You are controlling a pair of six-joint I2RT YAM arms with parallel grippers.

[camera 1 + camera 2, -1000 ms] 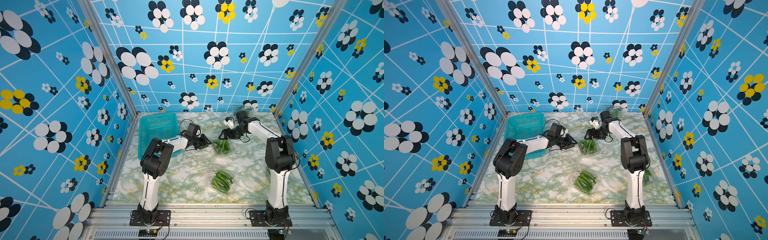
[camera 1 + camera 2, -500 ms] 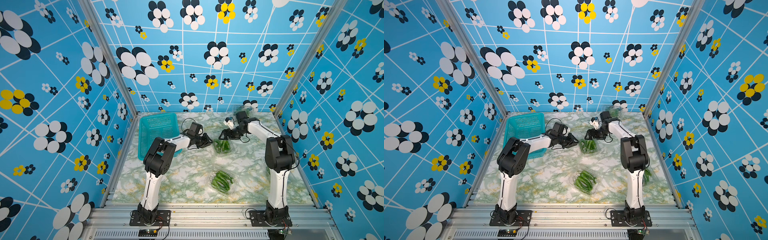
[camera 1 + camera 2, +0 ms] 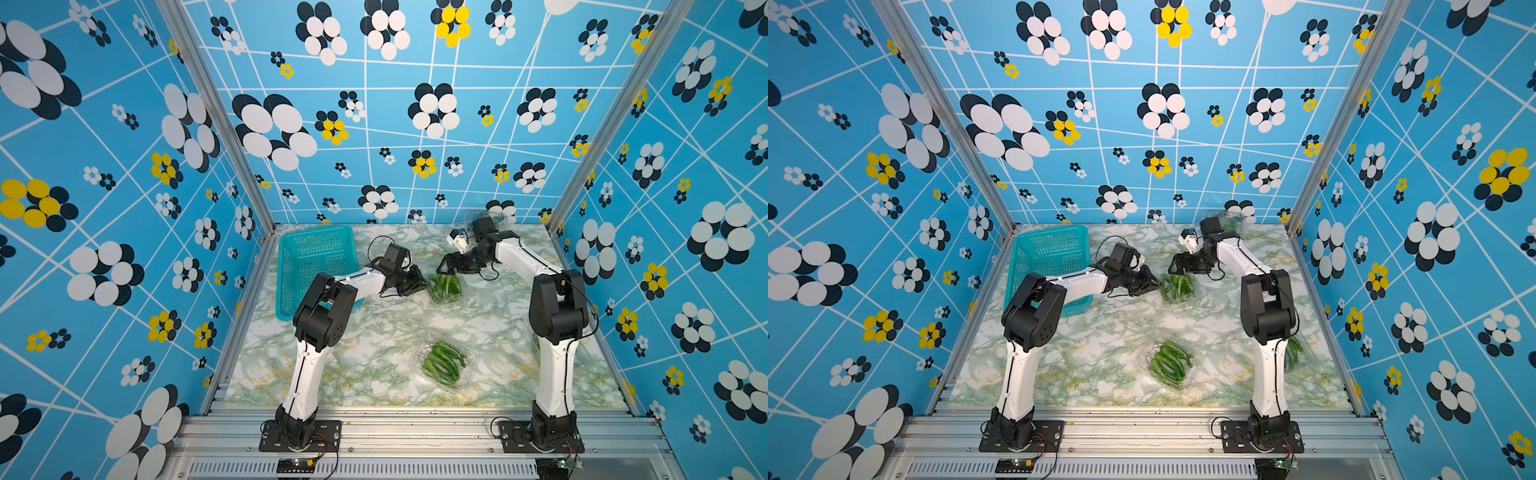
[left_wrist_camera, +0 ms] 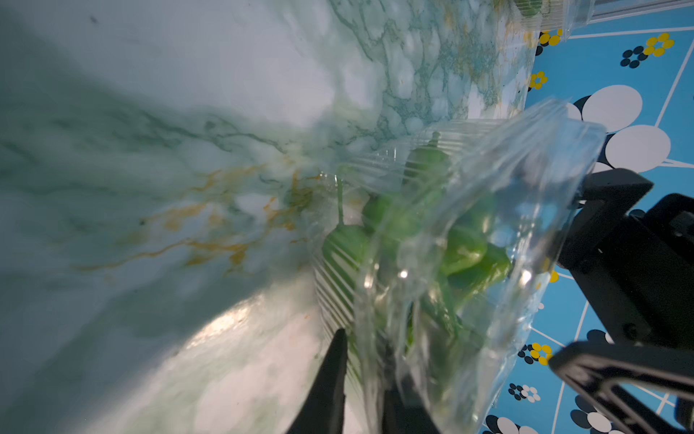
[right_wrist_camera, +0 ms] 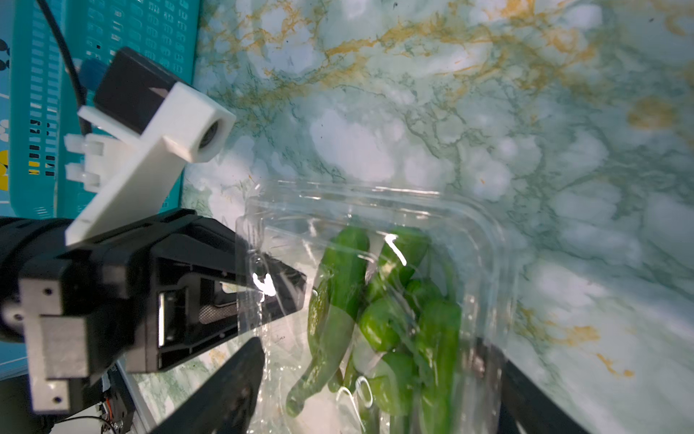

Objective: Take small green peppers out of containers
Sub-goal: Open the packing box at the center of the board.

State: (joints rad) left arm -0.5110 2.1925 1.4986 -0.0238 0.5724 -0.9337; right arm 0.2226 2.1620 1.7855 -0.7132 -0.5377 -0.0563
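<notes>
Plainly glossy and curved, the peppers (image 5: pixel 375 312) lie packed in a crinkly clear box (image 5: pixel 488 240) at the far middle of the table (image 3: pixel 374 332), between both grippers. The right wrist view shows the left gripper (image 5: pixel 291 282) with fingers nearly together, pinching the box's lip. The right gripper (image 3: pixel 448 272) has its fingers wide apart, astride the box. Both top views show two more boxes (image 3: pixel 1295 351) behind the right arm (image 3: pixel 1266 307).

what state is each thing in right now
far container: peppers inside, edge pinched
near container: peppers inside, untouched
two containers behind right arm: peppers inside, partly hidden
basket: upright, no peppers seen inside
left gripper: shut on far container's edge
right gripper: open, jaws astride far container
</notes>
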